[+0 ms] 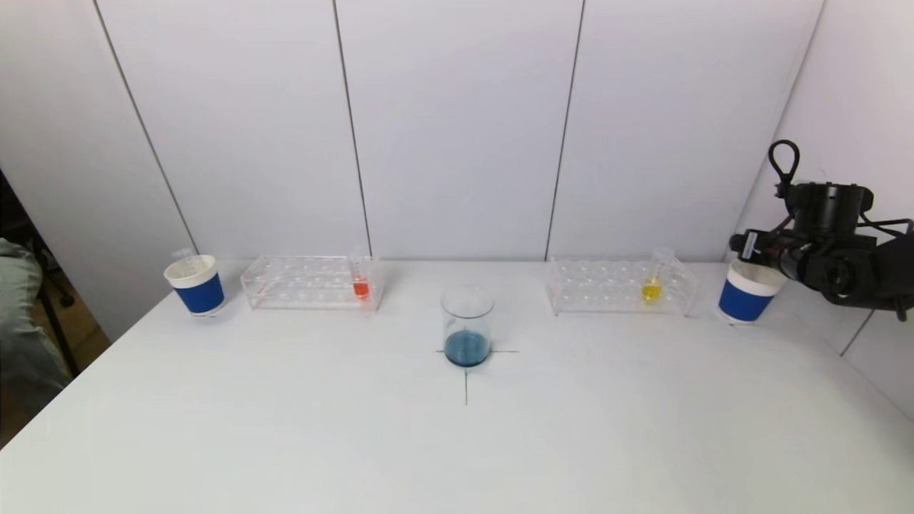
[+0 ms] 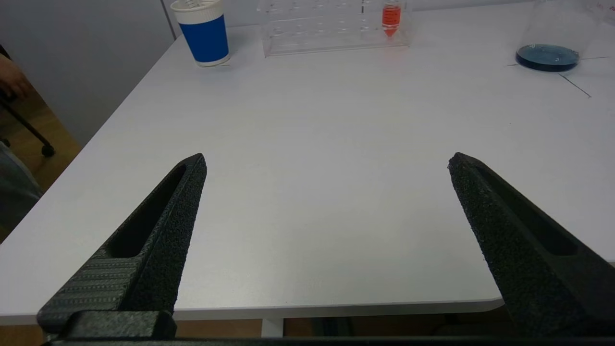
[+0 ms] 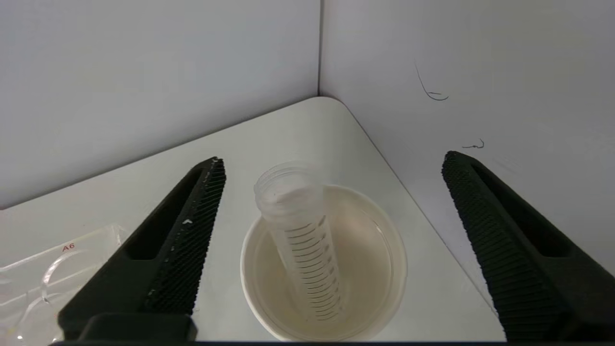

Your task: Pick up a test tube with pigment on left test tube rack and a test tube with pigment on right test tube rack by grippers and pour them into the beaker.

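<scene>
Tubes of orange (image 1: 360, 288) and yellow (image 1: 650, 290) pigment stand racked either side of the beaker (image 1: 468, 325). Right claw (image 3: 331, 166) gapes over an empty tube (image 3: 300, 230) in a cup; left claw (image 2: 326, 163) gapes, nearer than the beaker. Regrasping that empty tube wastes the pour.

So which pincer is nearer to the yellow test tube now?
The right pincer. It is open above the right cup, just beside the rack holding the yellow test tube. The left pincer is open at the near table edge, far off.

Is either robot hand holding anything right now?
Nothing. The right gripper is open above an empty tube in a cup; the left gripper is open.
</scene>
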Tool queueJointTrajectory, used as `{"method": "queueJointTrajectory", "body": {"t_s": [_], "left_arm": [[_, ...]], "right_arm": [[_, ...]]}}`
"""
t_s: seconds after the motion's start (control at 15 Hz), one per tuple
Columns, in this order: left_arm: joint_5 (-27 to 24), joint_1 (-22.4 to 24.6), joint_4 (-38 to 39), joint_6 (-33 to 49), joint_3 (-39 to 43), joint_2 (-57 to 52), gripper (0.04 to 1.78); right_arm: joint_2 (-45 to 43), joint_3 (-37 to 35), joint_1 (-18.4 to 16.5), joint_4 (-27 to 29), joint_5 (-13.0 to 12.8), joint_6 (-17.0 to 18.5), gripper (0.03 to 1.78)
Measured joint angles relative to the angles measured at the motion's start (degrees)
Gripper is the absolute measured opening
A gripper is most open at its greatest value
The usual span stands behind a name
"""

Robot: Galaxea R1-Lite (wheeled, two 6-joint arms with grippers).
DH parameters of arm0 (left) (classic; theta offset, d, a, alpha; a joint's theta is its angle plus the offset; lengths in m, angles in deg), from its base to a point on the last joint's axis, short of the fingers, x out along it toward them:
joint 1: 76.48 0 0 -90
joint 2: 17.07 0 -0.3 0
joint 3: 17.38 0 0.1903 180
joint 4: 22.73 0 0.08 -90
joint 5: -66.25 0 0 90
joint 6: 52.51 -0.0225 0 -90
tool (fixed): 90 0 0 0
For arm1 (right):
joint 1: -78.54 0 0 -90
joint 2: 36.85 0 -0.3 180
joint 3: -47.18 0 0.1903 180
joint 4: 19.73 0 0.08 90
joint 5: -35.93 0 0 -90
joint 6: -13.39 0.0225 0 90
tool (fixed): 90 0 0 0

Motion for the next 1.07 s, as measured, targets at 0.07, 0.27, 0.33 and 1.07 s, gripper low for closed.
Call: {"method": "queueJointTrajectory", "body": {"t_s": [0.07,0.27,0.33,1.07], "left_arm": [[0.0,0.0,0.0,0.0,0.0,0.0,1.76],[0.0,0.0,0.0,0.0,0.0,0.0,1.76],[0.0,0.0,0.0,0.0,0.0,0.0,1.76],[0.0,0.0,0.0,0.0,0.0,0.0,1.76]], "right_arm": [[-0.5,-0.2,0.0,0.0,0.0,0.0,1.73],[-4.1,-2.3,0.9,0.0,0.0,-0.1,1.77],[-6.3,-3.8,1.7,0.0,0.0,-0.2,1.77],[-46.5,-33.1,11.4,0.1,-1.2,-0.8,1.77]]}}
